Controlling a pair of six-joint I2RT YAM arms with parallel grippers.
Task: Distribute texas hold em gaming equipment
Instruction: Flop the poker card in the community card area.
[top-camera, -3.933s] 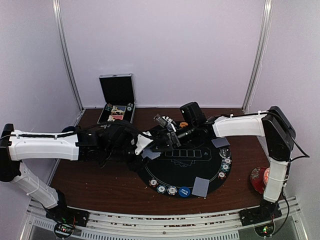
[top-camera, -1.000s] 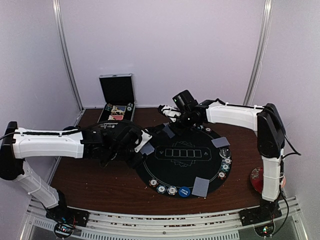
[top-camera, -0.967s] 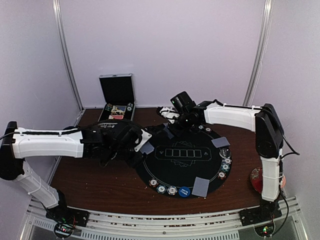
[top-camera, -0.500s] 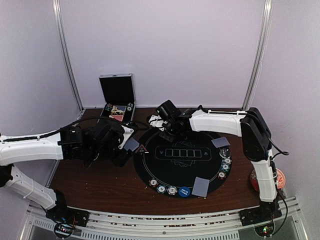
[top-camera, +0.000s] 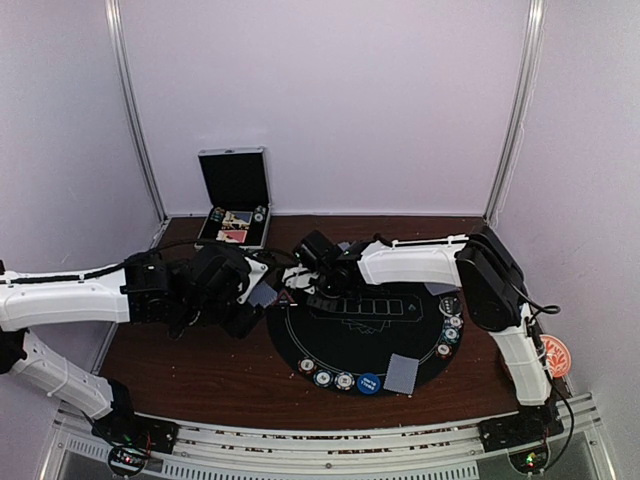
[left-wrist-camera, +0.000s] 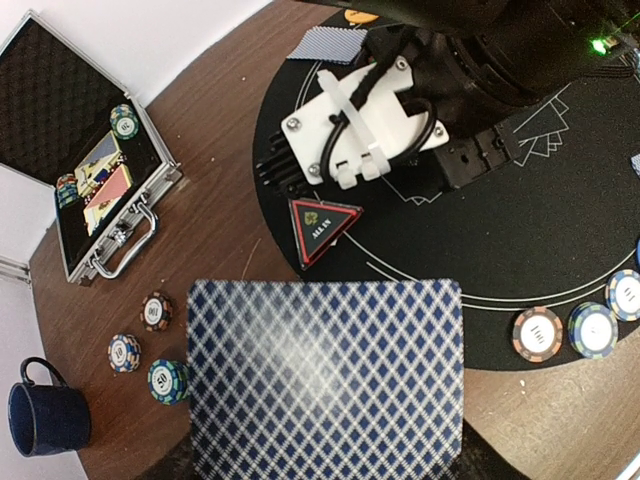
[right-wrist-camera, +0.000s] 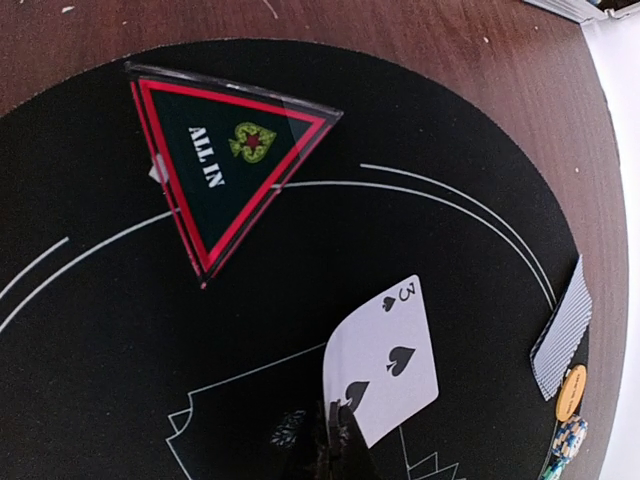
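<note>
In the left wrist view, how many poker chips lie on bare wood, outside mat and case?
3, all left of the held card: top chip, middle chip near the mug, bottom chip. The card may hide more.

The triangle marker (right-wrist-camera: 225, 165) reads "ALL IN" in white beside a green spade emblem with a small red design at its centre; the same words show on it in the left wrist view (left-wrist-camera: 323, 228). The face-up card (right-wrist-camera: 385, 355) carries a "3" and black spade pips. Print on the chips (left-wrist-camera: 540, 333) and the blue disc (top-camera: 369, 381) is too small to read.
</note>
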